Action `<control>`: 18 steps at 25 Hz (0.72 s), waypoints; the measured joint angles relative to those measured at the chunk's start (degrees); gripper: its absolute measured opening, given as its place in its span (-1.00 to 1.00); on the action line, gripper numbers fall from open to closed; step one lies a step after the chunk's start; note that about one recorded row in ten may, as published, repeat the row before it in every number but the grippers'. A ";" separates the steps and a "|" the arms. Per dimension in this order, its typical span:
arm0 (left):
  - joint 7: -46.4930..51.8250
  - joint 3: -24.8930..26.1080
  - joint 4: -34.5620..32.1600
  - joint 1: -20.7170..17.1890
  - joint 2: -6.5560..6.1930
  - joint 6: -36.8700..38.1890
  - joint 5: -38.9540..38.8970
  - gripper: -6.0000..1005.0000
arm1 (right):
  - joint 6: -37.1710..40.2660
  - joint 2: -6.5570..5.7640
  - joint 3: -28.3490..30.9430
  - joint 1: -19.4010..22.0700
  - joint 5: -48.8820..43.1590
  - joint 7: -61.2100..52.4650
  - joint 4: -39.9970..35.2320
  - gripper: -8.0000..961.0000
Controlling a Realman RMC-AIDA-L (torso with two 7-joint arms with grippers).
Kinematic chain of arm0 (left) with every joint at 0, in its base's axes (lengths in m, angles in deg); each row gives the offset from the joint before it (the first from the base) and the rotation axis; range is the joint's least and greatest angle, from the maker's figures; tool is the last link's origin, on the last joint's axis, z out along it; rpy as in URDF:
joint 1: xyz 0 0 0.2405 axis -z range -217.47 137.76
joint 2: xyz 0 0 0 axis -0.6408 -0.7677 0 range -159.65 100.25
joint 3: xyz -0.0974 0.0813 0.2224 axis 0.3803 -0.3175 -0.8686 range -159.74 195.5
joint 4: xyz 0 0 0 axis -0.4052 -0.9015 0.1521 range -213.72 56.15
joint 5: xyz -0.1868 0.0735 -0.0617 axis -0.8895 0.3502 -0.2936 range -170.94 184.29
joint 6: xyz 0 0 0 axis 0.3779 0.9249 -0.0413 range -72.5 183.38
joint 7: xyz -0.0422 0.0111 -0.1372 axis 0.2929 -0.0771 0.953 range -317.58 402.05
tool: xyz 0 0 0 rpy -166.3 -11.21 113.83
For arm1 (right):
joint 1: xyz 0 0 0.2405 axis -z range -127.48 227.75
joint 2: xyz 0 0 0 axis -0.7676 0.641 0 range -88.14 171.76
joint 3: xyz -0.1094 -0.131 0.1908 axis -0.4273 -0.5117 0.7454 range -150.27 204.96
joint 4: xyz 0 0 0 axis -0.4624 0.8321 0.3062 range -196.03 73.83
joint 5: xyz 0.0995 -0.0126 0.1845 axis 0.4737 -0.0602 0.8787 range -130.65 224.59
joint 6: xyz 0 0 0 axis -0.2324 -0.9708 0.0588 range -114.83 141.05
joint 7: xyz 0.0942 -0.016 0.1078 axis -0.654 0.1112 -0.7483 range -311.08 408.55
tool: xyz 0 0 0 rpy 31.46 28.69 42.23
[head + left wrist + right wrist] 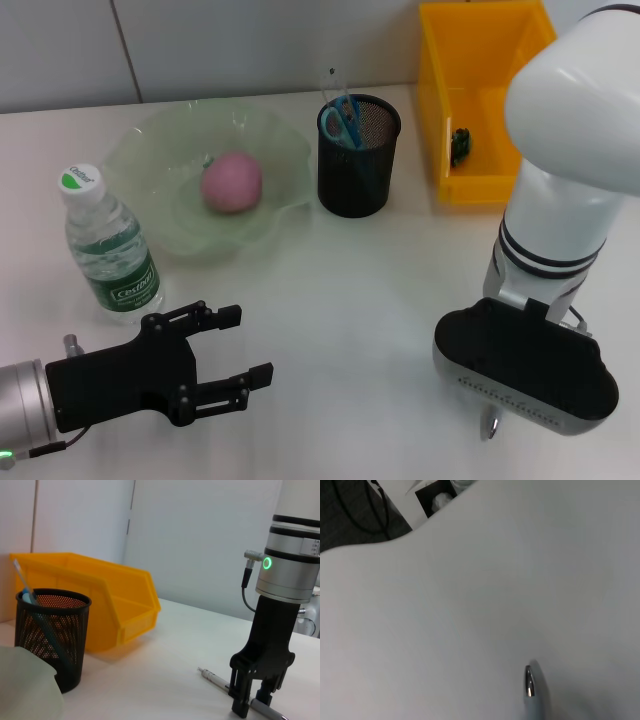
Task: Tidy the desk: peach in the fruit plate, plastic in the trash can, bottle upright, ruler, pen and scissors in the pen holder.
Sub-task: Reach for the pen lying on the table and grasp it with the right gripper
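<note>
A pink peach [232, 182] lies in the green glass fruit plate [150, 150]. The water bottle [110, 250] stands upright beside the plate. The black mesh pen holder [358, 185] holds blue-handled scissors [342, 118] and a clear ruler [332, 82]. A silver pen [214, 678] lies on the table at the front right. My right gripper [253, 707] stands on the table, part open around the pen. In the head view the right wrist [525, 370] hides it and only the pen's tip [488, 428] shows. My left gripper [240, 350] is open and empty at the front left.
The yellow bin [440, 110] stands at the back right with a small dark crumpled piece [460, 145] inside. It also shows in the left wrist view [125, 605] behind the pen holder [47, 635]. White table [330, 300] lies between the arms.
</note>
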 joint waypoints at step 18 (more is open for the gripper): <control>0.29 -0.09 0.00 -0.18 -0.04 0.06 0.01 0.60 | 0.54 -0.01 -0.27 1.54 -0.60 -0.72 -2.66 0.06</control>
